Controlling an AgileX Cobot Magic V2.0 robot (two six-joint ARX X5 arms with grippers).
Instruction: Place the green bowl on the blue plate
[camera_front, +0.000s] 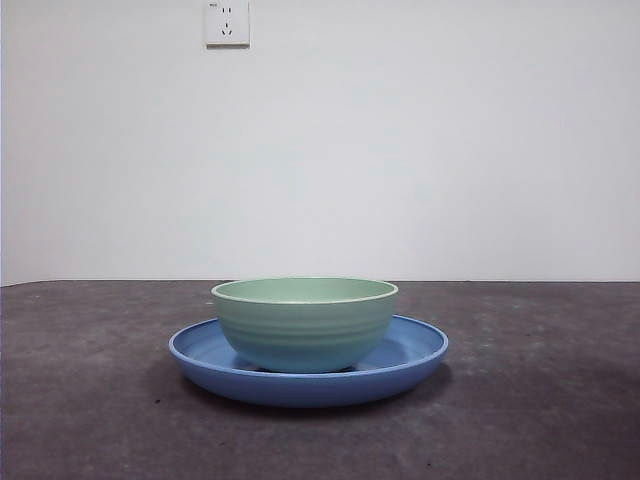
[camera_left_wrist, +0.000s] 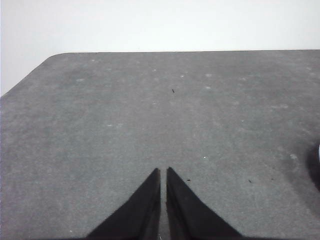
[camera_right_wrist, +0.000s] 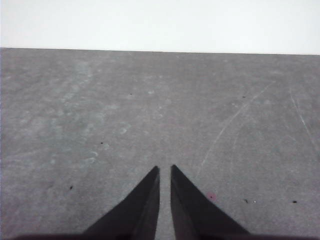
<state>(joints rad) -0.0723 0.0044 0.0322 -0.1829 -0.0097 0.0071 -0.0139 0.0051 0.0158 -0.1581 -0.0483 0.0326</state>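
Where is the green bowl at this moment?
In the front view, the green bowl sits upright inside the blue plate, near the table's middle, below the wall socket.

A bare test setup: grey table (camera_front: 540, 400), blank white wall (camera_front: 450, 140), one wall socket (camera_front: 227, 22).

A dark grey, mottled table (camera_front: 90, 400) is seen, its surface marked with pale scuffs and small dark specks. The blue plate (camera_front: 205, 358) is set directly on it, flat. Around the plate bare tabletop is shown on every side. Behind the plate, the table's far edge is met by a white wall (camera_front: 450, 140).
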